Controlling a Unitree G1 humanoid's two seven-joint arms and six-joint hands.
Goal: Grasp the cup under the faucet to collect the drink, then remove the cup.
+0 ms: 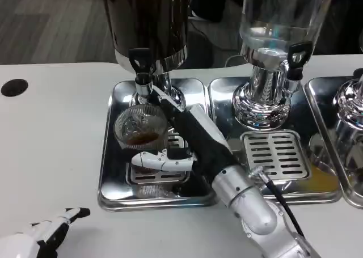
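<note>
My right hand (184,134) reaches over the left steel tray (110,173) and holds its fingers (153,159) open at the right side of the clear cup (140,127), not yet gripping it. The cup stands upright on the tray's slotted grate (161,177), directly below the faucet (143,79) of the dark dispenser (148,25), with a little brown drink (140,138) in its bottom. My left hand (48,232) hovers above the white bench (51,133) at the near left edge, well apart from the tray, fingers loosely apart and holding nothing. A clear dispenser (278,25) stands on the neighbouring tray (317,195).
</note>
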